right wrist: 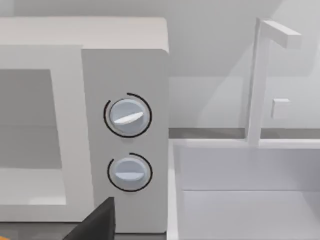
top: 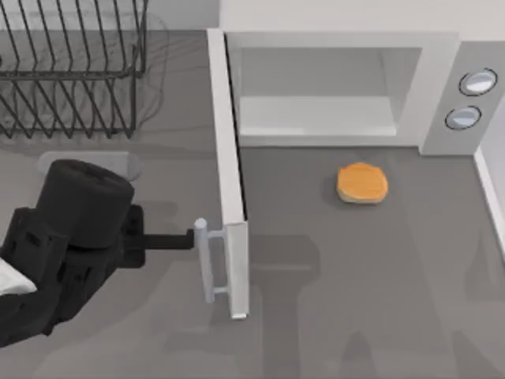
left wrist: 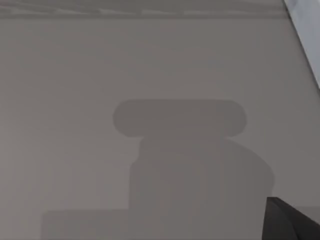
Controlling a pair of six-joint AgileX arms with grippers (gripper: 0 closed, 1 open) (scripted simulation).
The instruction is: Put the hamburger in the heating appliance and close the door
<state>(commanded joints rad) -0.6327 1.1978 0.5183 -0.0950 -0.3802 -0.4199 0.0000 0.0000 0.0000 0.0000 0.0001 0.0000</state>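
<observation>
While the door (top: 229,174) stands swung wide open, the hamburger (top: 362,184) lies on the grey table (top: 379,300) just in front of the microwave (top: 331,87), outside its cavity, at about 3 o'clock from the left gripper (top: 189,237) and well apart from it, with the open door between them. The left gripper reaches out horizontally toward 3 o'clock, its dark fingers (top: 170,239) meeting the pale bar handle (top: 207,264) near its upper end; whether they clamp the handle or merely touch it cannot be told. The left arm extends from the table's left edge at about 8 o'clock, its bulky black wrist sitting level over the table. A black wire rack (top: 71,71) stands at 11 o'clock from that arm. In the right wrist view, two round knobs, the upper one (right wrist: 127,116) above the lower one (right wrist: 129,172), sit on the microwave's side panel, with a white sink basin (right wrist: 240,200) beside it. The right gripper's state cannot be told.
</observation>
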